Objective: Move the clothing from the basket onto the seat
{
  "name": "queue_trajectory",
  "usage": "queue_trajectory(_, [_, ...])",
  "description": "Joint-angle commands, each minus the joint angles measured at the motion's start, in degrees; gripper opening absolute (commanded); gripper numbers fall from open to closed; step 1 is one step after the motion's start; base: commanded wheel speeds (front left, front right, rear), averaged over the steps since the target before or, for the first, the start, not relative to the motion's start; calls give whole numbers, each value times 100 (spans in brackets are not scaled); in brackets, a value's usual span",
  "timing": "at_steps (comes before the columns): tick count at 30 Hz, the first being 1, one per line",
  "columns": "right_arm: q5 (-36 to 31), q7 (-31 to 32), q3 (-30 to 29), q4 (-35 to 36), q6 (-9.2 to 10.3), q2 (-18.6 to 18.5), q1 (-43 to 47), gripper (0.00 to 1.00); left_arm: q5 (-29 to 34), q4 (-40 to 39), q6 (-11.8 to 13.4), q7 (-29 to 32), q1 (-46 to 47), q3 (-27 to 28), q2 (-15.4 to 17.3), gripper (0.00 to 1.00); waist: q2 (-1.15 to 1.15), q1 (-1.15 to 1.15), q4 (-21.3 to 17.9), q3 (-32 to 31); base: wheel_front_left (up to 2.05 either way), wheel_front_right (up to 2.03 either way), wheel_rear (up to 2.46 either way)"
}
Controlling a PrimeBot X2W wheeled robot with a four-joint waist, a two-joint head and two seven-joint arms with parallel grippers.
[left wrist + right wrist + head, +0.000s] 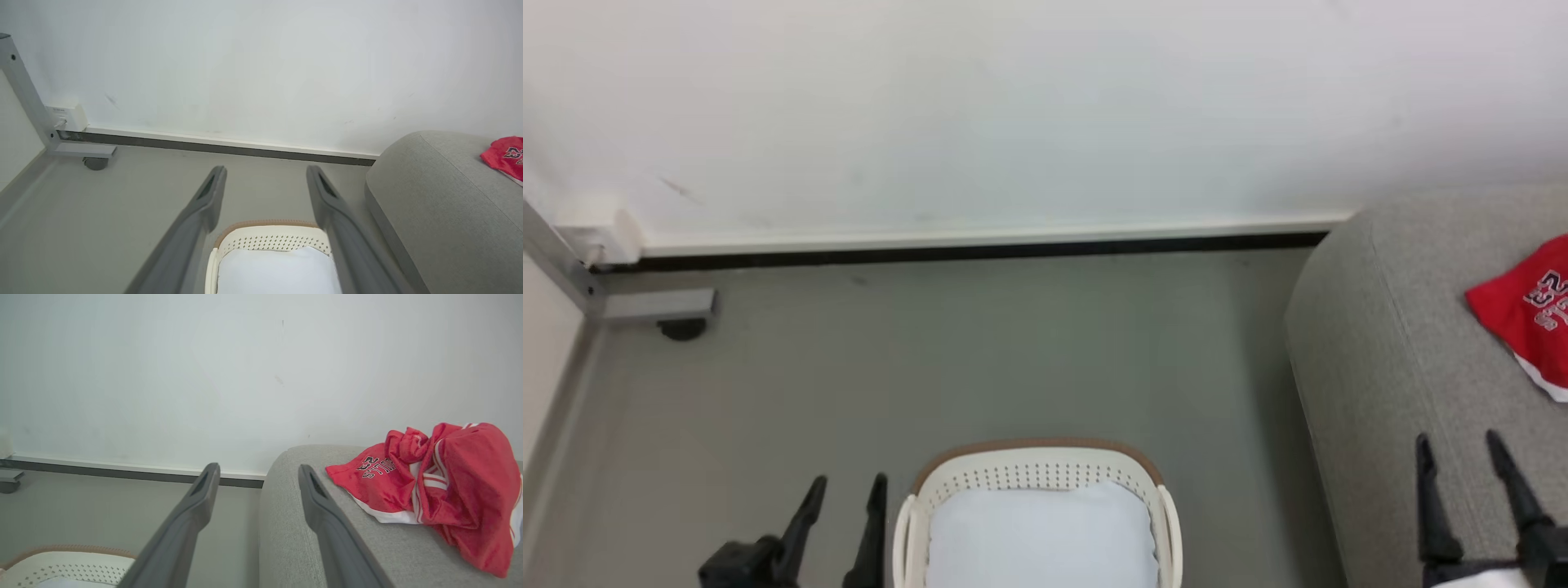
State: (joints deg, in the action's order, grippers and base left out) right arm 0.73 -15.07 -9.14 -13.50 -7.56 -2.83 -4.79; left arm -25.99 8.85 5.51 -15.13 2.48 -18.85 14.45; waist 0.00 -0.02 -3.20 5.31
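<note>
The red clothing (441, 486) lies crumpled on the grey seat (367, 547), its lettering and white trim showing; it also shows at the right edge as the clothing (1529, 310) on the seat (1388, 359), and as the clothing (506, 157) on the seat (441, 204). The cream basket (1037, 474) stands on the floor at bottom centre, with a pale white cushion-like filling inside and no red in it. My left gripper (845, 490) is open, left of the basket. My right gripper (1458, 449) is open over the seat's front, empty.
A white wall (1013, 106) with a dark skirting strip runs across the back. A grey metal frame leg with a castor (682, 327) stands at the left. Grey floor (980, 351) spreads between the basket and the wall.
</note>
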Motion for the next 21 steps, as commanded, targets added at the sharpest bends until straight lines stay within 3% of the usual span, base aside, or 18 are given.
queue_trajectory(1, [121,-8,135,26,15,-13,201,100,137,38,-57,-1,-182,186,-78,100,0,2,150,-297,0,0,0])
queue_trajectory(10, [411,-8,524,4,15,-16,704,100,733,233,-548,-2,-683,1095,-595,100,0,2,226,-663,0,0,0])
queue_trajectory(21, [502,-8,747,-225,15,-15,609,100,1243,363,-947,-2,-733,1664,-958,100,0,2,224,-758,0,0,0])
